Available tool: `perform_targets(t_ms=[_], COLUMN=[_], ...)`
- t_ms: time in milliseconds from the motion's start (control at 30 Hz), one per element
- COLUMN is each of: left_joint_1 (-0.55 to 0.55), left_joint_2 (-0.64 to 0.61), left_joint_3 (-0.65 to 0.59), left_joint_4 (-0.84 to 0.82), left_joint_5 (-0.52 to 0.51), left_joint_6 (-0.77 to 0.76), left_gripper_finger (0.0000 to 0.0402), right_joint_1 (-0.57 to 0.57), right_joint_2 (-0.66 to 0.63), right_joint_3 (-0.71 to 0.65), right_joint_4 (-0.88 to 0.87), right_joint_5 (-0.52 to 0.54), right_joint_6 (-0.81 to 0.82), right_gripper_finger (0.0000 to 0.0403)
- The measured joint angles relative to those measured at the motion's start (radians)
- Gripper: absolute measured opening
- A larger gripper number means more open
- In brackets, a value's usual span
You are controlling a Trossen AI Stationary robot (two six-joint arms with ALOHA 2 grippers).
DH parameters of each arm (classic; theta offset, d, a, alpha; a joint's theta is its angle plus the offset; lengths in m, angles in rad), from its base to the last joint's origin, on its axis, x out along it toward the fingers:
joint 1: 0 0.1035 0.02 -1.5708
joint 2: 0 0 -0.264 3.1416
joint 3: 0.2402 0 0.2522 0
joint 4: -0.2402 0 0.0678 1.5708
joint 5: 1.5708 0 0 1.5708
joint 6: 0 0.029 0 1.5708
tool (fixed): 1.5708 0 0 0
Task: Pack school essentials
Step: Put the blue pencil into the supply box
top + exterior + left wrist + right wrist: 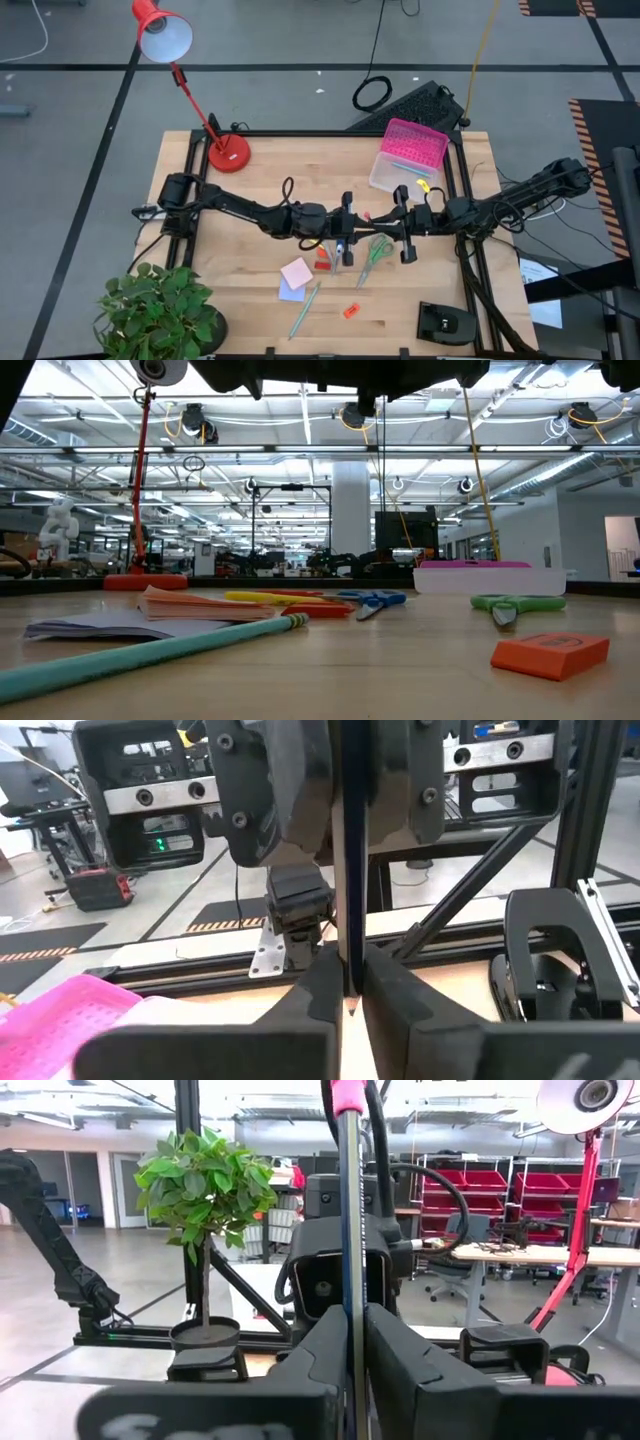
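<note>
A thin dark pencil with a pink end stands upright above the table's middle. My left gripper and my right gripper are both shut on it; they meet fingertip to fingertip, left gripper and right gripper. Flat on the table below lie the pink and lavender sticky-note pads, small red blocks, blue scissors, green scissors, a teal pencil and an orange eraser. My left gripper pinches the pencil between its two fingers near its pointed lower end. The fingers come level from the table's left side and lie across the upright shaft. The pencil is lifted clear of the table. My right gripper pinches the pencil's shaft between its two fingers, below the pink end. The fingers come level from the table's right side, across the shaft. The pencil stands upright, pink end up.
A clear box with a pink lid stands at the far right. A red desk lamp is at the far left, a potted plant at the near left corner and a black device at the near right.
</note>
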Motion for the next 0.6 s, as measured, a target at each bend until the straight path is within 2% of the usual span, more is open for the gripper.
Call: perform_targets(t_ms=[167, 300, 400, 600], left_joint_1=[0.001, 0.001, 0.0, -0.003], left_joint_2=[-0.021, -0.073, -0.137, -0.251], left_joint_3=[-0.002, -0.001, -0.001, 0.0], left_joint_4=[-0.034, -0.16, -0.326, -0.729], left_joint_5=[-0.004, -0.062, -0.132, -0.273], left_joint_6=[0.006, 0.026, 0.043, 0.042], left_gripper_finger=[0.0032, 0.003, 0.0016, 0.0019], right_joint_1=[0.0, 0.0, 0.0, 0.0], right_joint_2=[-0.005, -0.014, -0.046, -0.109], right_joint_3=[0.002, 0.001, 0.001, 0.001], right_joint_4=[-0.025, -0.073, -0.146, -0.35], right_joint_5=[0.005, 0.026, 0.05, 0.201], right_joint_6=[0.034, 0.058, 0.061, 0.079], right_gripper_finger=[0.0054, 0.0106, 0.0156, 0.0236])
